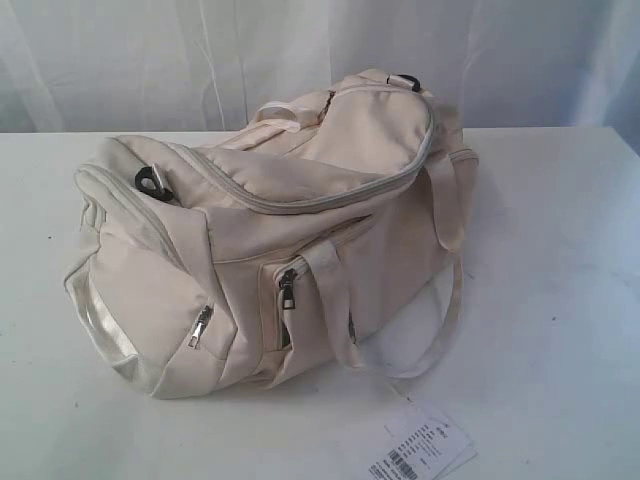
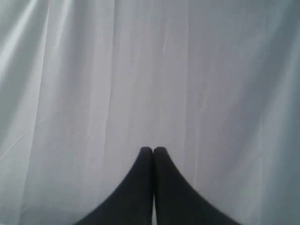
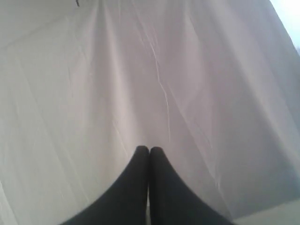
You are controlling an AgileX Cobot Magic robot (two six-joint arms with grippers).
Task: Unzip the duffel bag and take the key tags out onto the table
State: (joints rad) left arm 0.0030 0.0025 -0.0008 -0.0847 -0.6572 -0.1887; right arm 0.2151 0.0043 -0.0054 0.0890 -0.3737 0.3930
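Observation:
The cream duffel bag (image 1: 270,230) lies on the white table (image 1: 560,300) in the exterior view, its long top zipper (image 1: 300,205) closed. Metal pulls hang on its side pockets (image 1: 287,288). The key tags are hidden from every view. Neither arm shows in the exterior view. My left gripper (image 2: 153,149) is shut with nothing between its black fingers, facing only a white curtain. In its own view my right gripper (image 3: 149,148) is likewise shut and empty, pointing at the curtain.
A white paper barcode hang tag (image 1: 420,450) lies on the table in front of the bag, near the front edge. A webbing handle (image 1: 440,330) loops onto the table at the bag's right. White curtain (image 1: 120,60) hangs behind the table.

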